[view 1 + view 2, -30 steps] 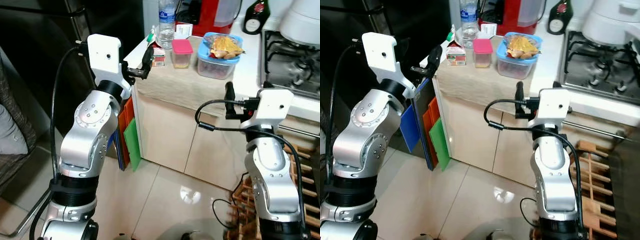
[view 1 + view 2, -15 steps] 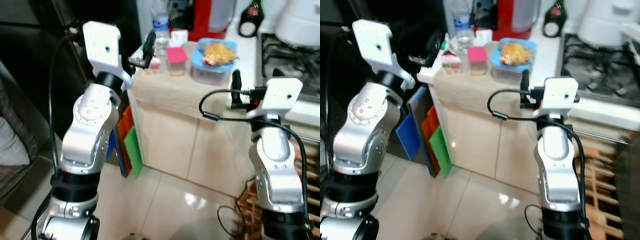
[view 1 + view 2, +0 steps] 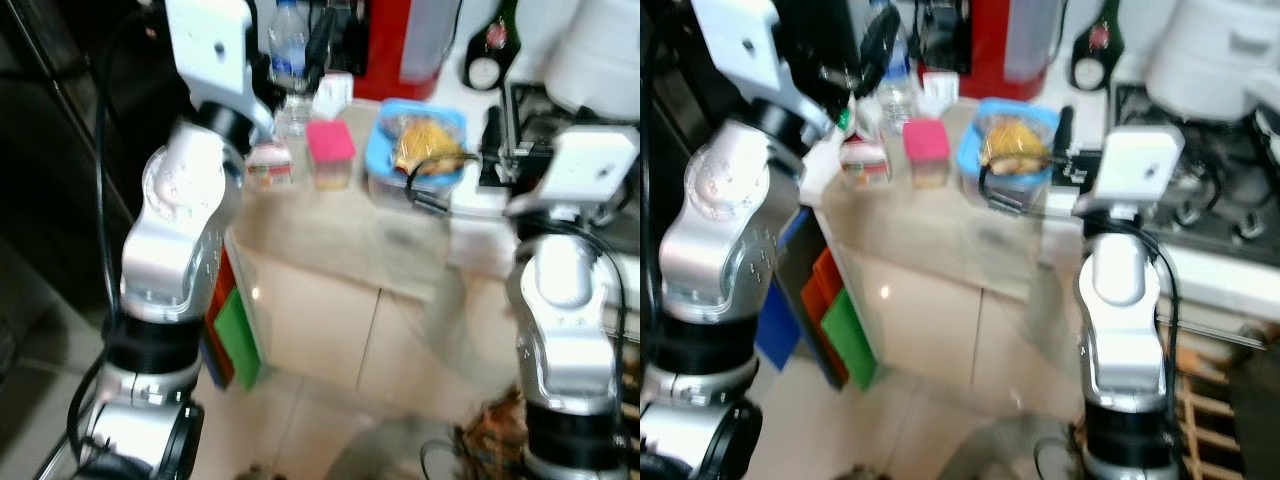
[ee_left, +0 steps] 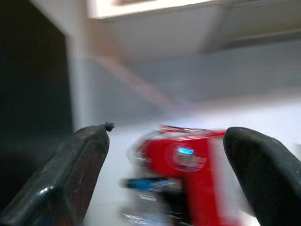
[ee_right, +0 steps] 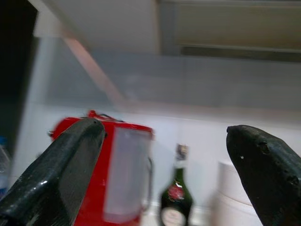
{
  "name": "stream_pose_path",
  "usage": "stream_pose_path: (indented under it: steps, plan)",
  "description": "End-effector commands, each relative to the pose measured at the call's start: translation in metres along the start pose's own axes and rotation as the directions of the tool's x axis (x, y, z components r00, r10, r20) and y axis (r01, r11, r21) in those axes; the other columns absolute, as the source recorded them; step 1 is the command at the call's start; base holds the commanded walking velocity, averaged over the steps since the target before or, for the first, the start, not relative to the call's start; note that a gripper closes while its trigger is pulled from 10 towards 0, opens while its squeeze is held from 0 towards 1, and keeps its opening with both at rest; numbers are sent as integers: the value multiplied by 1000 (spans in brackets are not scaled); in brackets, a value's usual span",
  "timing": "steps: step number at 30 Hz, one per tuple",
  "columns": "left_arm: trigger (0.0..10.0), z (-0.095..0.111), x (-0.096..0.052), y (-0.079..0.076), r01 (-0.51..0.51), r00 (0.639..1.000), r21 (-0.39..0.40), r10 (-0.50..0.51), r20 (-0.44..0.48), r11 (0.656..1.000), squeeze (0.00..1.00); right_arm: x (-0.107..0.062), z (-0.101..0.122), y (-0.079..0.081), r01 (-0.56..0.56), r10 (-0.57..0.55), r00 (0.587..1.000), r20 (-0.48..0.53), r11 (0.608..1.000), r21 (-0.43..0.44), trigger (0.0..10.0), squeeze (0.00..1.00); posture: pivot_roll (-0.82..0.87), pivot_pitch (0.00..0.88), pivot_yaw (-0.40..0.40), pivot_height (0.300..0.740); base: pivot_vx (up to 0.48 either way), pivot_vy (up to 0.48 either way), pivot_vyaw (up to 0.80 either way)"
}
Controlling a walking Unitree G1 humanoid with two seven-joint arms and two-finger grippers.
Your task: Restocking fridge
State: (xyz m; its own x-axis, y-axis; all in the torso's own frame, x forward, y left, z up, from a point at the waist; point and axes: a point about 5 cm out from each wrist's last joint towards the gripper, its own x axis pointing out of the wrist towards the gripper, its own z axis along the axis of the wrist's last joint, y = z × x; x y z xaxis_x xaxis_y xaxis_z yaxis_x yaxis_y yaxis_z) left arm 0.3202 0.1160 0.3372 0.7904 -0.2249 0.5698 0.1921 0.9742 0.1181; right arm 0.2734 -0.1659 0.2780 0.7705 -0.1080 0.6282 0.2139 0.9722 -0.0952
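Both tools stand wide open and hold nothing: the left tool [image 4: 167,174] is raised above the far left end of the table [image 3: 340,240], near a clear water bottle [image 3: 288,62], and its wrist view looks between the spread fingers at a blurred red appliance [image 4: 188,165]; the right tool [image 5: 162,174] is lifted at the table's right side, just beside a blue-rimmed clear tub [image 3: 415,150], and its wrist view takes in the red appliance with a clear jug part, a dark bottle [image 5: 176,200] with a red label, and a white rounded vessel. The blue-rimmed tub has its lid off and holds yellowish-brown food piled above the rim; its lower part looks reddish through the plastic. Left of it sits a small jar with a pink lid [image 3: 330,152] and pale contents, and further left a small red-and-white carton [image 3: 267,165]. All are upright on the pale table, apart from one another. Both head views are motion-blurred, so labels cannot be read.
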Motion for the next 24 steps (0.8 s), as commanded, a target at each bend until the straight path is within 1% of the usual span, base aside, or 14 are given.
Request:
stream_pose_path:
  steps: [1, 2, 3, 5, 7, 8, 10, 11, 12, 13, 15, 16, 19, 24]
  plan:
    - [10000, -23, 6, 10, -61, 987, -28, 56, -147, 998, 0, -3, -10, -5, 18, -18, 998, -53, 1000, -7, 10000, 0, -109, 59, 33, 740, 0, 0, 0]
    - [10000, -23, 6, 10, -61, 987, -28, 56, -147, 998, 0, -3, -10, -5, 18, -18, 998, -53, 1000, -7, 10000, 0, -109, 59, 33, 740, 0, 0, 0]
    - [10000, -29, 8, 11, -75, 982, -89, 58, -181, 993, 0, -5, -13, -5, 21, -22, 997, -70, 1000, -7, 10000, 0, -115, 57, 36, 740, 0, 0, 0]
    - [10000, -34, 11, 10, -78, 976, -120, 52, -212, 990, 0, -6, -14, -5, 22, -23, 997, -79, 1000, -7, 10000, 0, -115, 57, 36, 740, 0, 0, 0]
    - [10000, -48, 16, 7, -104, 955, -185, 46, -293, 977, 0, -8, -17, -1, 15, -15, 995, -97, 1000, 0, 10000, 0, -119, 56, 40, 740, 0, 0, 0]
    - [10000, -48, 16, 7, -104, 955, -185, 46, -293, 977, 0, -8, -17, -1, 15, -15, 995, -97, 1000, 0, 10000, 0, -119, 56, 40, 740, 0, 0, 0]
    - [10000, -55, 20, 6, -117, 942, -197, 45, -334, 973, 0, -9, -17, 0, 13, -12, 995, -102, 1000, 3, 10000, 0, -121, 58, 42, 740, 0, 0, 0]
    - [10000, -62, 26, 5, -140, 927, -237, 42, -374, 961, 0, -9, -16, 1, 11, -11, 995, -100, 1000, 4, 10000, 0, -124, 60, 44, 740, 0, 0, 0]
    - [10000, -62, 26, 5, -140, 927, -237, 42, -374, 961, 0, -9, -16, 1, 11, -11, 995, -100, 1000, 4, 10000, 0, -124, 60, 44, 740, 0, 0, 0]
    - [10000, -66, 31, 5, -161, 919, -271, 44, -392, 949, 0, -9, -14, 1, 11, -10, 996, -90, 1000, 2, 10000, 0, -133, 64, 50, 740, 0, 0, 0]
    - [10000, -66, 33, 4, -158, 919, -278, 39, -391, 948, 0, -8, -13, 0, 12, -12, 996, -85, 1000, 1, 10000, 0, -136, 66, 53, 740, 0, 0, 0]
    - [10000, -68, 37, 1, -153, 915, -274, 31, -403, 950, 0, -8, -10, 0, 14, -14, 997, -73, 1000, -6, 10000, 0, -145, 70, 57, 740, 0, 0, 0]
    - [10000, -72, 39, -3, -157, 903, -260, 32, -429, 953, 0, -8, -9, -1, 18, -19, 997, -71, 1000, -10, 10000, 0, -150, 73, 60, 740, 0, 0, 0]
    - [10000, -78, 41, -14, -147, 884, -257, 10, -468, 955, 0, -12, -10, -3, 27, -28, 996, -83, 1000, -16, 10000, 0, -170, 76, 62, 740, 0, 0, 0]
